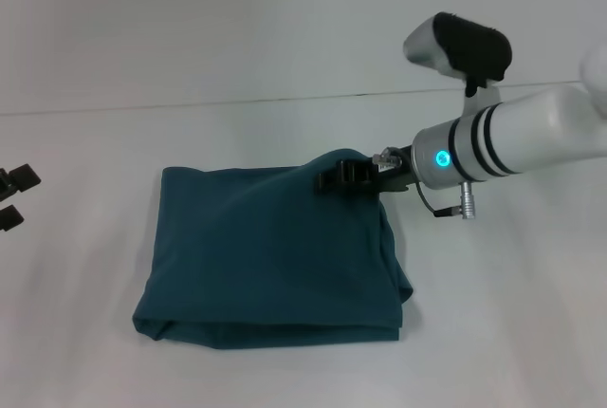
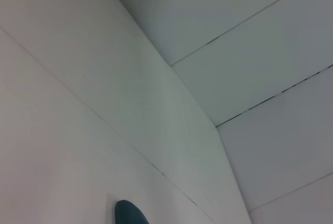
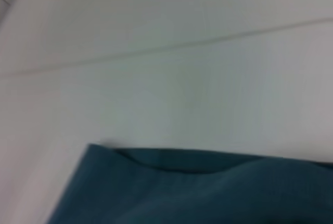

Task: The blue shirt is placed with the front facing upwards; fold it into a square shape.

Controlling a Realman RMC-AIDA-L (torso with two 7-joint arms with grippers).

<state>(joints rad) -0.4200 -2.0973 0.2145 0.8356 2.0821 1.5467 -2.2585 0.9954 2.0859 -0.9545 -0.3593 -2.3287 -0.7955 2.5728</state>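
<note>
Teal-blue cotton shirt, folded to a rough square, is lying mid-table, plain side up; no print or label showing. Right gripper is sitting at its far right corner, nearer arm, jaws part open. Left gripper is idling well left; grip unclear.

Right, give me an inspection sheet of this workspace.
Surface: white table, a thin seam line across its far part.
Job's things: blue shirt folded into a rough square, plain side up, no print showing.
Clutter: nothing seen.
Hands: right hand at the shirt's far right corner, fabric raised there; left hand at the table's left edge, clear of the shirt.
Cables: short wire and plug under the right wrist.
Surroundings: white panelled wall.
</note>
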